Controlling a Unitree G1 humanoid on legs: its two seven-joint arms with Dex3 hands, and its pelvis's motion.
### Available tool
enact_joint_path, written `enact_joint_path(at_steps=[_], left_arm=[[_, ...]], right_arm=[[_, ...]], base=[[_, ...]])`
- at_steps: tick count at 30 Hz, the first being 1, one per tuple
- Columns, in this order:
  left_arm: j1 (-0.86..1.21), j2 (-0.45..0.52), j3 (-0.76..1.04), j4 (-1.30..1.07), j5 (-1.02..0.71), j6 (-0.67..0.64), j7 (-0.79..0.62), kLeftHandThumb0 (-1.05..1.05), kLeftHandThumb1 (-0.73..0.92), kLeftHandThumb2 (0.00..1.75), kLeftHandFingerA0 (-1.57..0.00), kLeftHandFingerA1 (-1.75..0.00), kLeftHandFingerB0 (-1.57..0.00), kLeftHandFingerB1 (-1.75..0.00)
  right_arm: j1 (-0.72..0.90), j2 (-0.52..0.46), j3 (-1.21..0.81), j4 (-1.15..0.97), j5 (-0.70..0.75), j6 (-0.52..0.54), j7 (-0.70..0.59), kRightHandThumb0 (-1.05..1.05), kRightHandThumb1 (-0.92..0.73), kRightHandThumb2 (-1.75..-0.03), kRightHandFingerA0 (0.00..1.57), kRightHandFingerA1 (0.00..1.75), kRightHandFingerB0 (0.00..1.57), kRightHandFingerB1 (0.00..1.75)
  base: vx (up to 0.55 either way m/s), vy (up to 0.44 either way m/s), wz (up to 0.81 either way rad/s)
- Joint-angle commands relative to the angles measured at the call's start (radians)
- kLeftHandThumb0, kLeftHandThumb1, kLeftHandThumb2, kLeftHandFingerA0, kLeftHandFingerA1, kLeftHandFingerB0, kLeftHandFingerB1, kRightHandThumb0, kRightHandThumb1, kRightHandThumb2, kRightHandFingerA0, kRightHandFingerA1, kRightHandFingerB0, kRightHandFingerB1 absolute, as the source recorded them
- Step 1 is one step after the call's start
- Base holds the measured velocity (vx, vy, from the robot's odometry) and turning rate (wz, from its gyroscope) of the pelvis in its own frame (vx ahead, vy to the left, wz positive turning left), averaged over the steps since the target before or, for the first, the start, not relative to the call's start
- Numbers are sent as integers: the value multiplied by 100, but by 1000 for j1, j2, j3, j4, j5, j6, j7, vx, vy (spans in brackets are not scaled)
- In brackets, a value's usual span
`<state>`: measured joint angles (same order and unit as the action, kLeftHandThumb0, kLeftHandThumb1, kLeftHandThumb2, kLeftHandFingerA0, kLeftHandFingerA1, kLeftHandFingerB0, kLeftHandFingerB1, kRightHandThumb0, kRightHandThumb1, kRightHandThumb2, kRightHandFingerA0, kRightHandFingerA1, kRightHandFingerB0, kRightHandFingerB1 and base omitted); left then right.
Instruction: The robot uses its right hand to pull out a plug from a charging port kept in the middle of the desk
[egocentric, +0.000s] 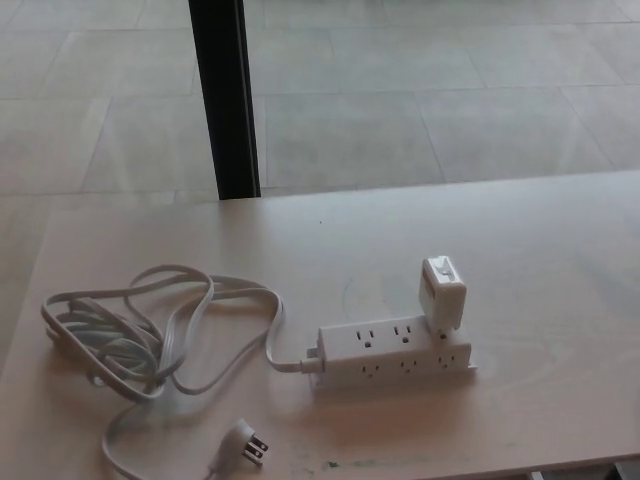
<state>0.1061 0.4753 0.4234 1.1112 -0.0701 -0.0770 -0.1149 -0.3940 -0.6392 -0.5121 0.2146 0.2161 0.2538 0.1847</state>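
Note:
A white power strip (392, 354) lies near the middle of the pale desk (540, 260), close to its front edge. A white block-shaped plug adapter (441, 294) stands plugged into the strip's right end, upright and leaning slightly. The strip's white cord (150, 335) runs off its left end and loops in a loose coil at the left, ending in a pronged plug (245, 442) that lies free on the desk. Neither of my hands shows in the head view.
A black vertical post (224, 95) rises behind the desk's far edge, with a tiled floor (430, 90) beyond it. The desk's front edge runs along the bottom right.

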Motion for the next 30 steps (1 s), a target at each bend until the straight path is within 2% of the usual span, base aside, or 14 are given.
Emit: enact_joint_path(at_steps=[1,6,7,8,10,11,15,16,17,18,25,26,27,30], left_arm=[[0,36,27,13,-49,-37,-39,-78,92,70,-77,-57,-49,-42],[-10,39,24,33,-48,-35,-34,-84,76,90,-81,-66,-46,-49],[-6,38,24,24,-49,-31,-34,-78,92,69,-81,-59,-50,-42],[2,37,16,9,-39,-33,-24,-71,75,112,-72,-67,-44,-56],[-3,39,12,19,-34,-39,-24,-76,92,73,-75,-53,-49,-41],[-6,41,12,28,-35,-42,-26,-77,92,70,-76,-54,-50,-41],[-4,43,12,22,-37,-43,-29,-76,92,71,-76,-55,-49,-42],[-3,45,10,23,-34,-52,-33,-72,75,112,-66,-64,-42,-55],[-3,48,10,26,-35,-56,-39,-72,75,112,-66,-64,-42,-55],[-9,47,17,29,-43,-43,-33,-77,92,70,-75,-52,-50,-41],[-8,54,15,24,-45,-34,-36,-77,92,71,-74,-53,-49,-41],[-4,55,15,17,-46,-34,-42,-78,92,73,-72,-53,-47,-41],[-8,58,15,25,-46,-36,-44,-77,92,72,-73,-53,-48,-41],[-9,62,10,22,-41,-38,-45,-75,92,71,-75,-54,-48,-41]], right_arm=[[-254,-115,281,-56,-84,191,152,-85,-67,-61,94,91,18,27],[-328,-93,401,-58,-97,173,191,-86,-63,-60,94,101,22,28],[-335,-87,427,-63,-102,166,198,-83,-50,-90,95,103,14,40],[-351,-92,490,-50,-130,115,252,-83,-64,-60,94,107,19,27],[-369,-108,549,-46,-161,96,283,-86,-64,-60,96,108,20,27],[-378,-117,596,-59,-200,80,297,-95,-57,-91,102,112,14,39],[-417,-127,722,-97,-273,64,331,-85,-64,-60,101,118,20,30],[-437,-117,757,-91,-290,63,339,-86,-65,-61,99,111,19,29],[-454,-110,787,-82,-307,62,348,-86,-65,-61,99,111,19,29],[-469,-106,812,-71,-322,48,353,-89,-66,-61,101,111,19,30],[-572,-85,968,-4,-414,44,414,-88,-66,-62,94,125,26,30],[-597,-75,999,19,-433,33,430,-94,-56,-94,94,119,22,42],[-623,-65,1032,46,-459,28,443,-89,-65,-61,93,115,27,30],[-659,-53,1078,82,-488,5,459,-90,-64,-60,97,115,25,32]], base=[[0,0,0],[0,0,0],[0,0,0],[0,0,0],[0,0,0],[0,0,0],[0,0,0],[0,0,0],[0,0,0],[0,0,0],[0,0,0],[0,0,0],[0,0,0],[0,0,0]])
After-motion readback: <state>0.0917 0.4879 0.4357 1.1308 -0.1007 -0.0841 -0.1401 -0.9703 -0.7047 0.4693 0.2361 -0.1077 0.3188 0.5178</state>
